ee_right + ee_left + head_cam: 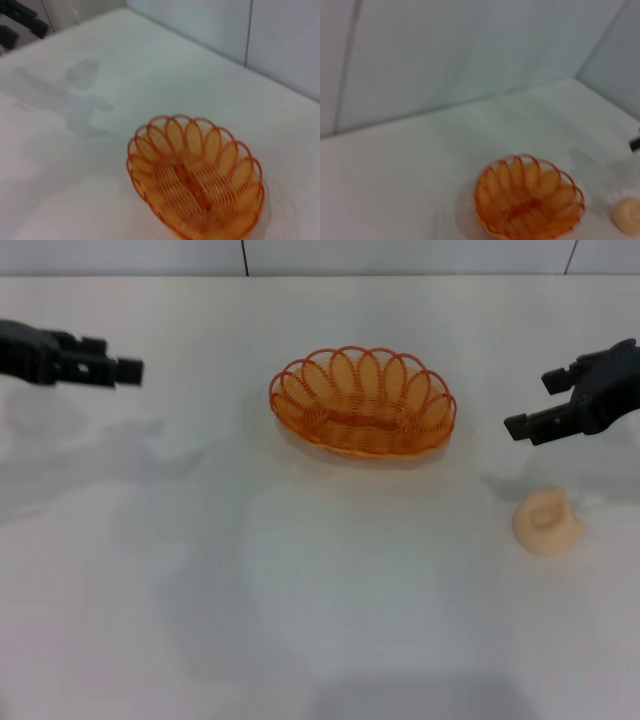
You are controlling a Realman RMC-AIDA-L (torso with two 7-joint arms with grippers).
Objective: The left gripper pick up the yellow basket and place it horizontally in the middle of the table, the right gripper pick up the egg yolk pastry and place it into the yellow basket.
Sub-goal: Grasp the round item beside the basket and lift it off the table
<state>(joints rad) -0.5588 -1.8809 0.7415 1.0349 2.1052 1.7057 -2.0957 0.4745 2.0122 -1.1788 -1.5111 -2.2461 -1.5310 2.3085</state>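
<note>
basket [363,402] upright mid-table toward the far edge, empty, open white table [300,620] all round it, my left gripper [125,368] at left edge, fingers unclear, my right gripper [530,405] fingers apart above pastry [547,522], no readable writing

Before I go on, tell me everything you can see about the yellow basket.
The yellow basket is an oval, orange-yellow wire basket with a scalloped rim of tall loops and a finely ribbed floor. It stands upright and empty on the table, long side across the head view, near the middle and toward the far edge. Nothing touches it except the table. The left gripper and right gripper both hover clear of it, and the egg yolk pastry lies apart, on the robot's right.
</note>
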